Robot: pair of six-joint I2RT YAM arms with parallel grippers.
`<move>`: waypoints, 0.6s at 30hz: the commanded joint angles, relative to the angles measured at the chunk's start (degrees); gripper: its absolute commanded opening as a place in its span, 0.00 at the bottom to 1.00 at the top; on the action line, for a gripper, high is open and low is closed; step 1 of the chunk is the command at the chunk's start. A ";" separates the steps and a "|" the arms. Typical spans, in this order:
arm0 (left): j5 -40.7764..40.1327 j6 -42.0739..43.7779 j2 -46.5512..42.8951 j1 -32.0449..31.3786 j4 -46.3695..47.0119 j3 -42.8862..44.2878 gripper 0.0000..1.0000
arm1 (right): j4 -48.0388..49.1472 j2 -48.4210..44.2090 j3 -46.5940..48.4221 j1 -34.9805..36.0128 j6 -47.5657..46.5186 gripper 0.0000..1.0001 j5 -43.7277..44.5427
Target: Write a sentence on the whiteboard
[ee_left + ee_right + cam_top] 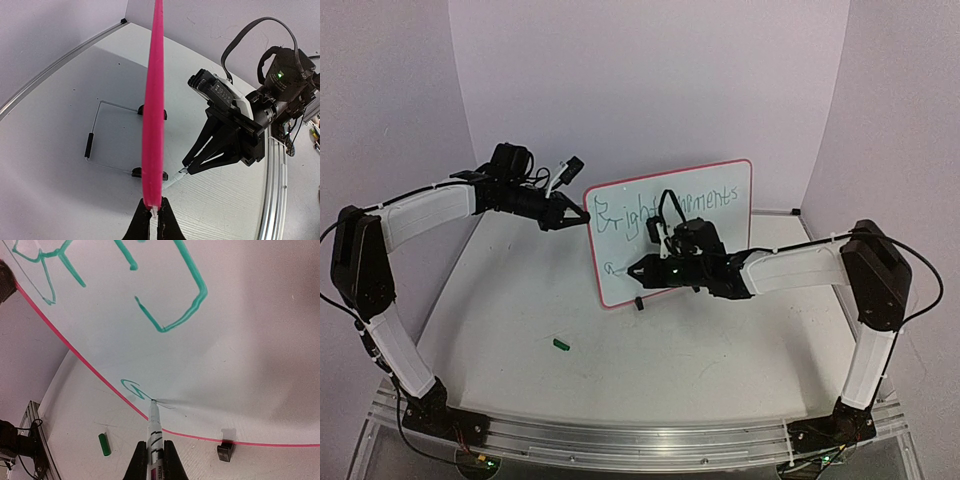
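Observation:
The whiteboard stands upright mid-table, with green handwriting along its top line and a small green curl low on the left. My left gripper is shut on its upper left rim. In the left wrist view the rim is edge-on, pinched between the fingertips of the left gripper. My right gripper is shut on a white marker, whose tip touches the board just right of the green curl, near the bottom rim.
A green marker cap lies on the table left of the board's base; it also shows in the right wrist view. Black clip feet hold the bottom edge. A wire stand sits behind the board.

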 commanded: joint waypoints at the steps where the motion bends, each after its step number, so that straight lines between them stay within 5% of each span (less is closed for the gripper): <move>1: 0.30 1.31 0.28 -1.41 -3.97 1.08 0.00 | 1.96 -1.73 -0.28 -0.08 0.12 0.00 2.05; 18: 0.21 1.34 0.58 -1.61 -4.06 1.08 0.00 | 2.31 -6.45 1.06 -0.05 -0.05 0.00 1.12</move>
